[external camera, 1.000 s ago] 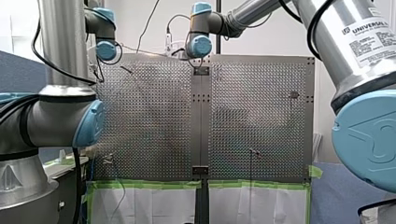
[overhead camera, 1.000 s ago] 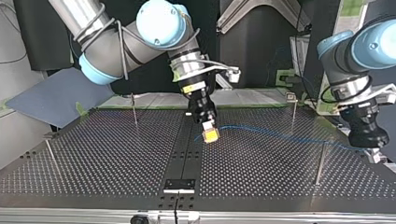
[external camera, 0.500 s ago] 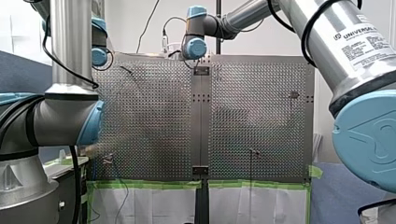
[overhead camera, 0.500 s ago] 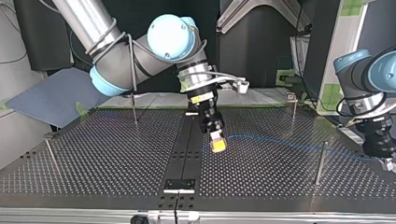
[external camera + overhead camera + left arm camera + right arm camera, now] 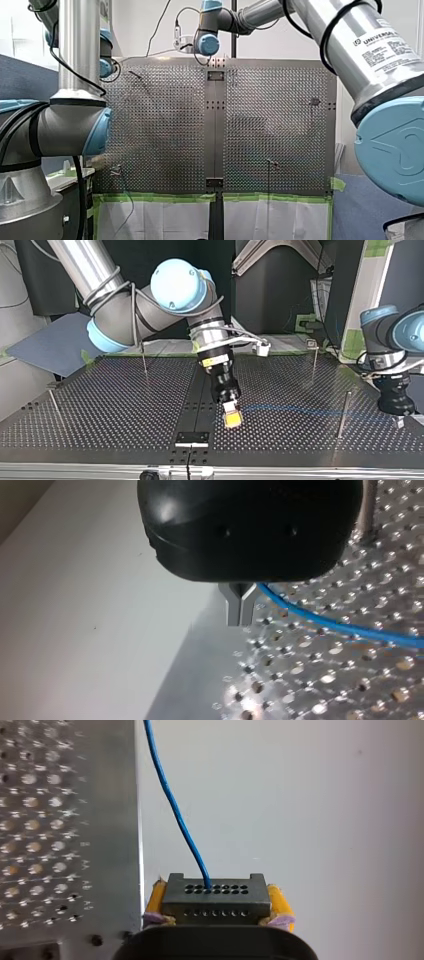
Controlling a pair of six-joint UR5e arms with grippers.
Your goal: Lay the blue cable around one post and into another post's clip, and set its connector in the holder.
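Front view tells me little: my left arm [image 5: 75, 55] and my right arm [image 5: 345, 45] both reach to the 12 o'clock end of the table [image 5: 165, 125], and I can make out neither gripper nor the cable there. Top view puts my right gripper [image 5: 231, 418] low over the table toward 6 o'clock. A small dark plate [image 5: 192, 438], which I take for the holder, lies near it at its 7 o'clock. The blue cable [image 5: 300, 410] runs off toward 3 o'clock, crossing a thin post [image 5: 344, 412], to my left gripper [image 5: 399, 417]. I cannot tell which side of that post it passes. It may therefore lie on the wrong side, or ride over the post's top if I pull it taut. Left wrist view shows my metal fingers [image 5: 234, 612] closed together, with the cable coming out at their root toward 4 o'clock. If it slides through them, the tension goes. Right wrist view shows the connector [image 5: 215, 896] squeezed between my yellow pads [image 5: 279, 901], the cable leaving at 12 o'clock. A tug from the far end could twist it askew, and it would then jam at the holder.
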